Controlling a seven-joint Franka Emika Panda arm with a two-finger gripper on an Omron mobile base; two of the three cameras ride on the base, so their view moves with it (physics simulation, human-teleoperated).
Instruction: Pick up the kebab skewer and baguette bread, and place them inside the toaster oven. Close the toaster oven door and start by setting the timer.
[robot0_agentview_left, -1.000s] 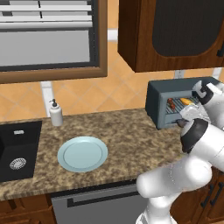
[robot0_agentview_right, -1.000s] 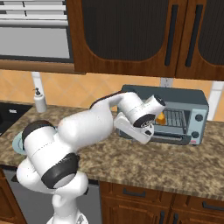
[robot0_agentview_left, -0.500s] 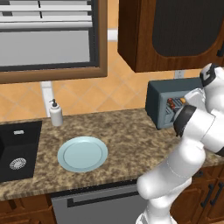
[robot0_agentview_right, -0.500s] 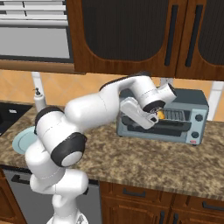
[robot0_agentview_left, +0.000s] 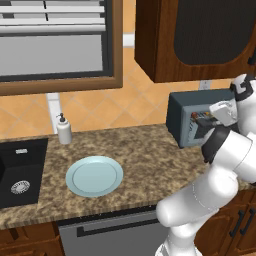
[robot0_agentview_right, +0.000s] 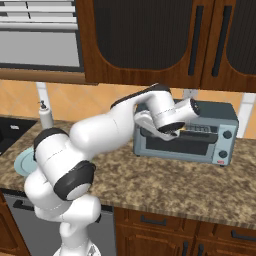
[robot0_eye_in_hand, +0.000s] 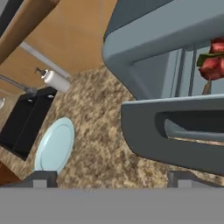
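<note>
Since a second ago the hand (robot0_agentview_right: 187, 111) has moved up at the front of the toaster oven (robot0_agentview_right: 186, 131), swinging its door towards shut, fingers wide apart and empty. Inside, on the rack, lies the kebab skewer (robot0_eye_in_hand: 213, 64); the toaster oven door (robot0_eye_in_hand: 175, 133) hangs partly open, so closing it fully seems next.

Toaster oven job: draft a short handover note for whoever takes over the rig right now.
End effector: open, holding nothing, close in front of the toaster oven door.
Kebab skewer: inside the toaster oven, seen through the gap above the door.
Baguette bread: I cannot make it out; check that it is inside.
Done: skewer loaded.
Left: the door is ajar, so push it shut, then set the timer at the knobs.
</note>
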